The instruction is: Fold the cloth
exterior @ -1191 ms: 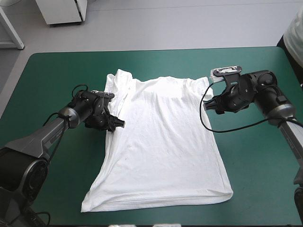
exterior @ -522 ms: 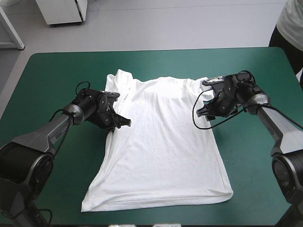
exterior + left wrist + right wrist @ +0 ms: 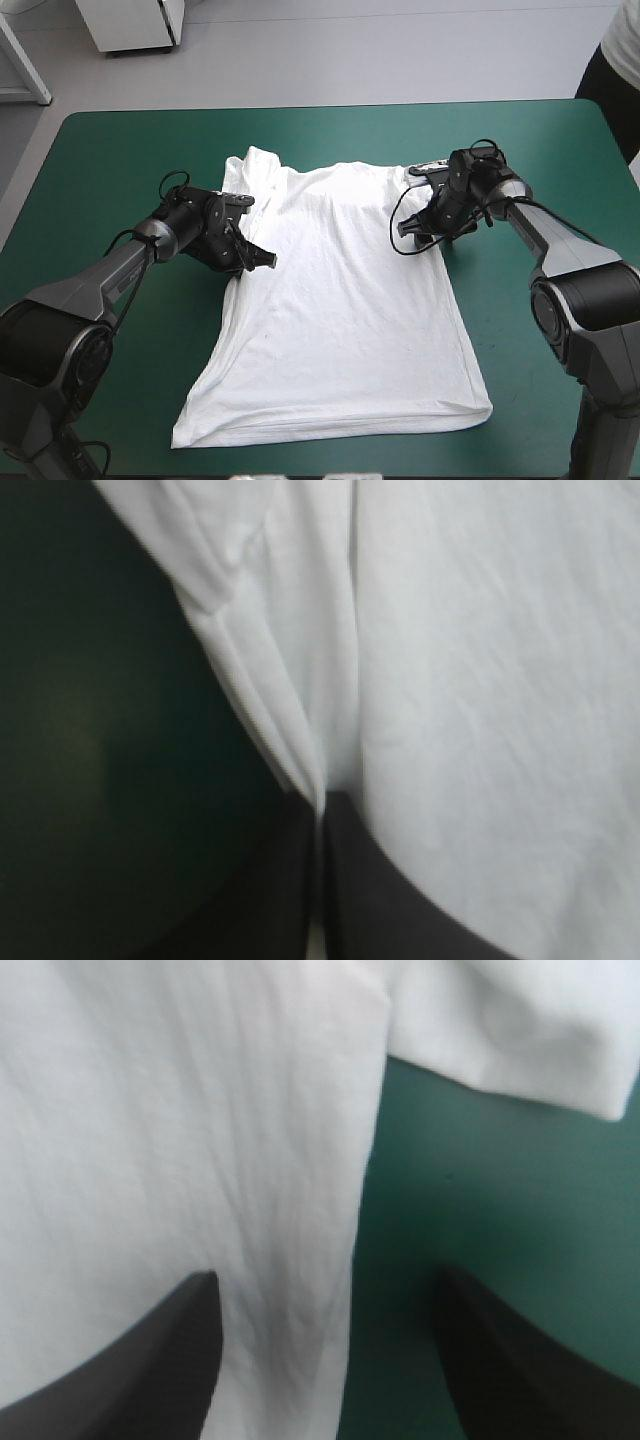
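The white T-shirt (image 3: 340, 300) lies spread flat on the teal-green cover, collar toward the far edge and hem toward the near edge. My left gripper (image 3: 262, 260) sits low at the shirt's left side edge, just below the sleeve. In the left wrist view the T-shirt (image 3: 480, 680) has a thin fold pinched between the black fingers of the left gripper (image 3: 322, 810), which is shut on it. My right gripper (image 3: 412, 228) is at the right side edge under the right sleeve. In the right wrist view the right gripper (image 3: 325, 1275) is open and straddles the T-shirt's (image 3: 150, 1110) side edge.
Bare teal-green cover (image 3: 120, 160) borders the shirt on the left, the right and along the far edge. The hem lies close to the table's near edge.
The left gripper has shut on the shirt's left edge and barely moved since. The right gripper moved inward from beyond the right sleeve to the shirt's side edge, still open.
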